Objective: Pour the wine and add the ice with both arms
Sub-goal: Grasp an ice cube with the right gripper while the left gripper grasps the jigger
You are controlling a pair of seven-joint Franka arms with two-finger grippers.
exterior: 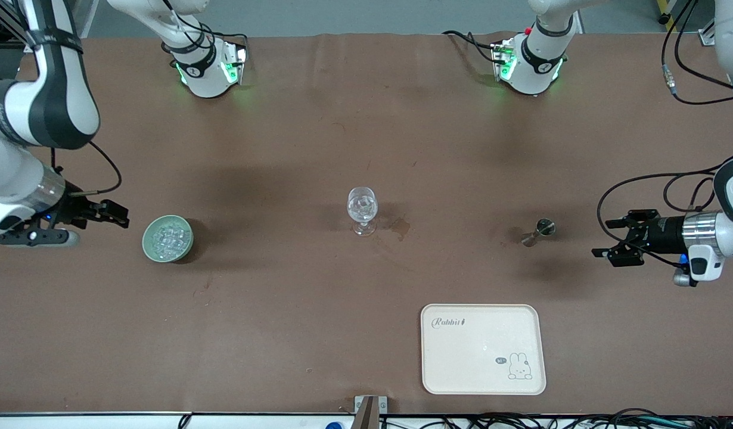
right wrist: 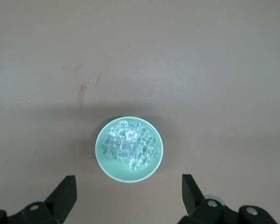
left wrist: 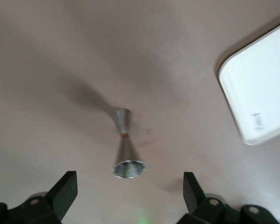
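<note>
A heap of small clear ice cubes (exterior: 167, 237) fills a pale green bowl (exterior: 147, 245) toward the right arm's end of the table. My right gripper (exterior: 119, 215) is open and empty beside the bowl. In the right wrist view its open gripper (right wrist: 129, 191) frames the bowl (right wrist: 104, 161) and the ice (right wrist: 130, 143). A clear stemmed glass (exterior: 362, 210) stands mid-table. A small metal jigger (exterior: 538, 232) sits toward the left arm's end. My left gripper (exterior: 605, 238) is open and empty beside it. The left wrist view shows its open gripper (left wrist: 130, 191) facing the jigger (left wrist: 126, 149).
A cream tray (exterior: 483, 348) with a rabbit drawing lies nearer to the front camera than the jigger, and its corner shows in the left wrist view (left wrist: 261, 88). A dark wet stain (exterior: 400, 226) marks the cloth beside the glass. Cables trail near the left arm.
</note>
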